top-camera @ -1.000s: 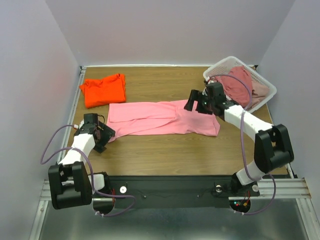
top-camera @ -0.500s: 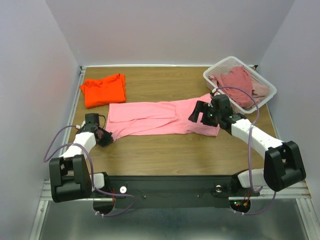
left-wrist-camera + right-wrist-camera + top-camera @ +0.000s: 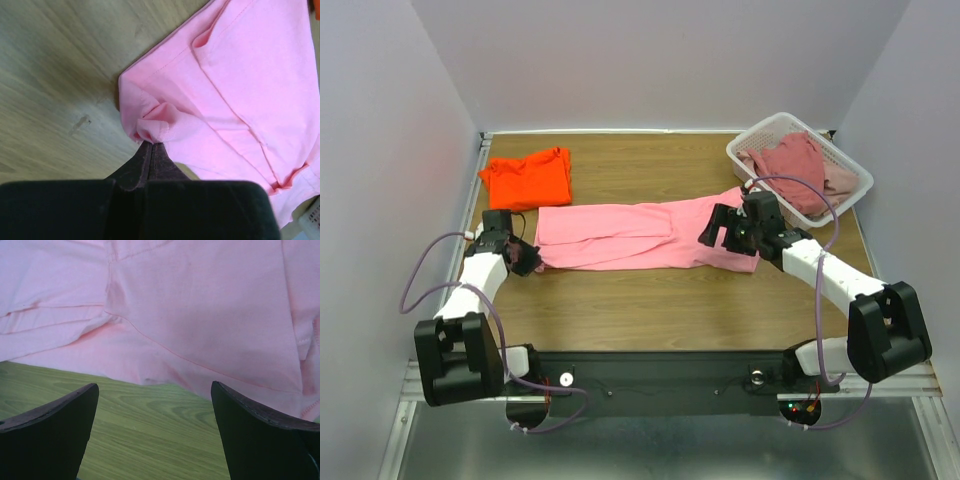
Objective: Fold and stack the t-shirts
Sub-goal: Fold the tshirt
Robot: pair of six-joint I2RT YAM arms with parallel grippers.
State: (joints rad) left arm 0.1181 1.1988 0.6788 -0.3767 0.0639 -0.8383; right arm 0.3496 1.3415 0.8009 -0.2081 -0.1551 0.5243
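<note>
A light pink t-shirt (image 3: 640,235) lies as a long folded strip across the middle of the table. My left gripper (image 3: 531,263) is at its near left corner, shut on a bunched bit of the hem (image 3: 152,127); in the left wrist view the jaws are pressed together at the fabric (image 3: 151,143). My right gripper (image 3: 712,229) hovers open over the shirt's right end. In the right wrist view its fingers (image 3: 65,422) stand wide apart over bare wood, just short of the shirt's near edge (image 3: 165,380). A folded orange t-shirt (image 3: 527,179) lies at the back left.
A white slatted basket (image 3: 844,158) at the back right holds dusty rose shirts (image 3: 792,160). Bare wooden table (image 3: 650,300) runs along the near side. Walls close in on the left, back and right.
My left gripper has shut on the pink shirt's near left corner and shifted slightly away from the base. My right arm swung down to the shirt's right end, then held still, open.
</note>
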